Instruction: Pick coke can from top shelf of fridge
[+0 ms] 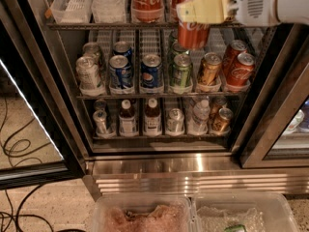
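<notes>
The fridge stands open ahead. My gripper reaches in from the top right on a white arm, its pale yellow finger lying across a red coke can. It is shut on that can and holds it in front of the top shelf's front rail, the can's bottom hanging below the rail. A second coke can stands on the top shelf to the left, and white plastic lanes sit further left.
The middle rack holds silver, blue Pepsi, green, gold-brown and red cans. Bottles and cans fill the lower rack. Black door frames flank the opening. Clear bins sit below, and cables lie on the floor at left.
</notes>
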`<action>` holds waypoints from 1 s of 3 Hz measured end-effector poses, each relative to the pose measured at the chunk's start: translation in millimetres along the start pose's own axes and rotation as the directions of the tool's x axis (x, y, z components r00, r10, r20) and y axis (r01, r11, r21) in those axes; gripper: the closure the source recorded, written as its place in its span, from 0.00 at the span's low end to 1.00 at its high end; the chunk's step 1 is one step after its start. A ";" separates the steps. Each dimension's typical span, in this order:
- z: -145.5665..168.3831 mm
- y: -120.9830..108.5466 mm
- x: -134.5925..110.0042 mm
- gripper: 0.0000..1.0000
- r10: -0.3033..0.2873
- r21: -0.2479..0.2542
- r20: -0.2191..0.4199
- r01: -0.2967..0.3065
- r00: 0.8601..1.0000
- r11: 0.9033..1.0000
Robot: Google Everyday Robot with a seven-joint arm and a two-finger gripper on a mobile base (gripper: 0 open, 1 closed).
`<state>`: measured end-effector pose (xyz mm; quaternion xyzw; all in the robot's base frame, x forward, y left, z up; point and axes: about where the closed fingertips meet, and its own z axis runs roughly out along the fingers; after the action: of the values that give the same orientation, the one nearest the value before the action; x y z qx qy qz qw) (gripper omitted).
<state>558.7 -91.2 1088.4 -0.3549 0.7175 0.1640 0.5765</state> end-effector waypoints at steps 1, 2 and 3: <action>-6.1 42.5 28.5 1.00 0.032 -0.048 -0.017 -0.033 0.999 0.998; -8.2 80.2 55.4 1.00 0.092 -0.093 -0.026 -0.094 0.995 0.991; -8.2 80.3 55.5 1.00 0.092 -0.094 -0.026 -0.094 0.995 0.991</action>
<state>492.2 -58.5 1024.4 -0.3495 0.7309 0.2208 0.5430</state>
